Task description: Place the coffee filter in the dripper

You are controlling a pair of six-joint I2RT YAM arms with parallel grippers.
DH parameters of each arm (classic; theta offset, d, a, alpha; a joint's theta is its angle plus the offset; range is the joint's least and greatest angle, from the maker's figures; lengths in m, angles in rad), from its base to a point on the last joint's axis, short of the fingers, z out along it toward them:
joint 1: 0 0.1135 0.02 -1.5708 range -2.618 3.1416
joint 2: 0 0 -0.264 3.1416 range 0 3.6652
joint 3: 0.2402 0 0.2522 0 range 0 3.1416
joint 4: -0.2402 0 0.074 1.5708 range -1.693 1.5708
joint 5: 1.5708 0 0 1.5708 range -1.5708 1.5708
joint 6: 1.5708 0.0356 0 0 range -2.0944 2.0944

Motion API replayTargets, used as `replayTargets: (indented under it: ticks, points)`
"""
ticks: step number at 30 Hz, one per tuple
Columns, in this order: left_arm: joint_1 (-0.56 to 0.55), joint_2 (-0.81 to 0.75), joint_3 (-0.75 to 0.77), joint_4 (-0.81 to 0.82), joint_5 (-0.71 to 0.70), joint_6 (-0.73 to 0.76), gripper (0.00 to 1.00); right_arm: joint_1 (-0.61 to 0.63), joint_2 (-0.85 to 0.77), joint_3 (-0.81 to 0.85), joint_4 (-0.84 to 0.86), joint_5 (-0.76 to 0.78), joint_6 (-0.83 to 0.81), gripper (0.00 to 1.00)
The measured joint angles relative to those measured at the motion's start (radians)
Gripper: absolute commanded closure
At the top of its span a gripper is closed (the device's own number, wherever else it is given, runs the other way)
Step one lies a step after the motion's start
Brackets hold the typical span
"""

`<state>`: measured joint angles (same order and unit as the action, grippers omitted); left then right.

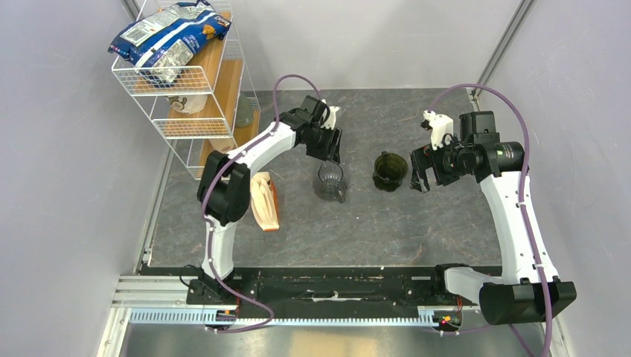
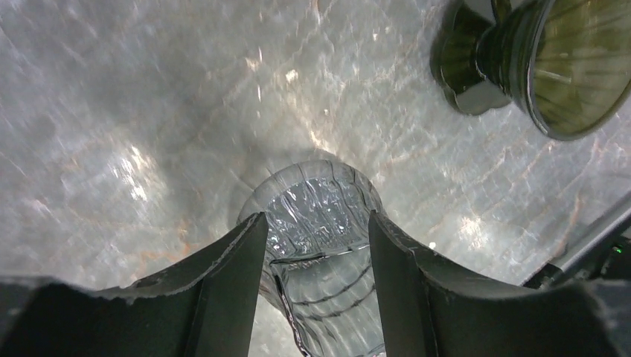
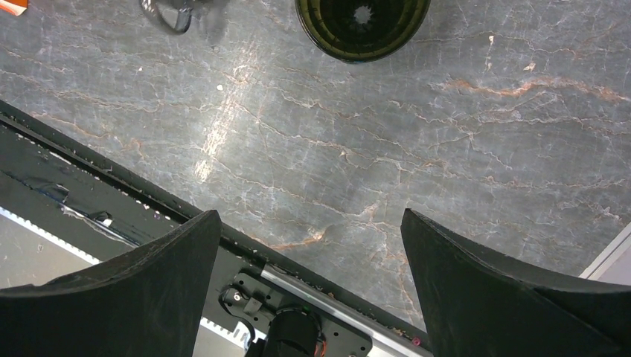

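The dark olive-green dripper [image 1: 390,171] stands upright and empty mid-table; it also shows in the left wrist view [image 2: 565,67] and the right wrist view [image 3: 362,26]. No loose white coffee filter is in view. The tan, orange-edged packet of filters [image 1: 266,201] lies by the left arm. My left gripper [image 1: 331,155] [image 2: 316,219] is right over the clear glass cup [image 1: 331,182] [image 2: 320,201], jaws partly apart with the cup showing between them; I see no grip. My right gripper [image 1: 418,172] [image 3: 311,216] is wide open and empty, just right of the dripper.
A white wire rack [image 1: 186,82] with wooden shelves and snack bags stands at the back left. A black rail [image 1: 335,286] runs along the table's near edge and shows in the right wrist view [image 3: 111,201]. Grey walls close in both sides.
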<state>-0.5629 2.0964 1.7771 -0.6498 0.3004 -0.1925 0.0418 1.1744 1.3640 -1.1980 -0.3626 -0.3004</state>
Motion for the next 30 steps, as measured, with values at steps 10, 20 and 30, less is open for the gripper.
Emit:
replayTargets:
  ticks: [10, 20, 30]
  points:
    - [-0.007, -0.180, -0.246, 0.015, 0.005, -0.085, 0.33, 0.000, -0.004, 0.000, -0.005, -0.005, 0.000, 0.01]
    - [-0.003, -0.359, -0.213, -0.071, 0.049, 0.325, 0.19, 0.000, -0.020, 0.000, -0.032, -0.007, -0.002, 0.01]
    - [-0.096, -0.742, -0.452, -0.258, 0.138, 0.810, 0.40, 0.000, -0.051, 0.000, -0.046, -0.017, -0.004, 0.01]
